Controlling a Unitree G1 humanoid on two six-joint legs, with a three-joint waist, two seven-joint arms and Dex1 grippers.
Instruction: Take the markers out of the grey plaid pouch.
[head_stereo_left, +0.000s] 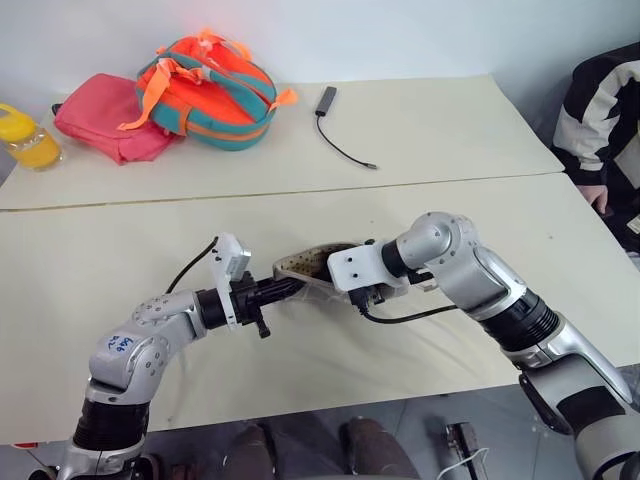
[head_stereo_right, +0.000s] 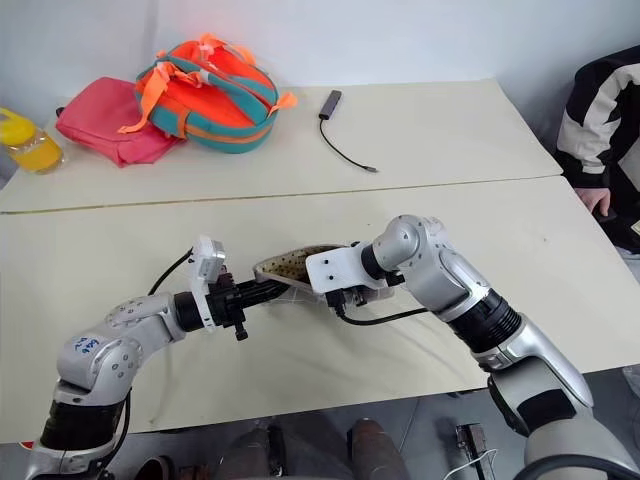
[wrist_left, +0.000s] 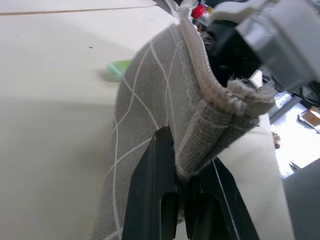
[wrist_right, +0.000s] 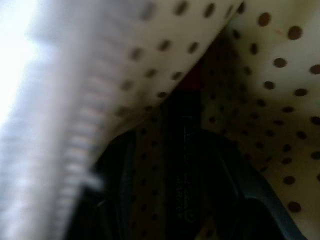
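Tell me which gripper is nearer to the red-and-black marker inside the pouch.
Right. The right gripper is inside the grey plaid pouch, its fingers open around the red-and-black marker. The left gripper is shut on the pouch's outer edge.

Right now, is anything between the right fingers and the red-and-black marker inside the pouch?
Nothing visible. The right gripper is inside the grey plaid pouch, its fingers either side of the red-and-black marker against the dotted lining. The left gripper pinches the pouch's edge.
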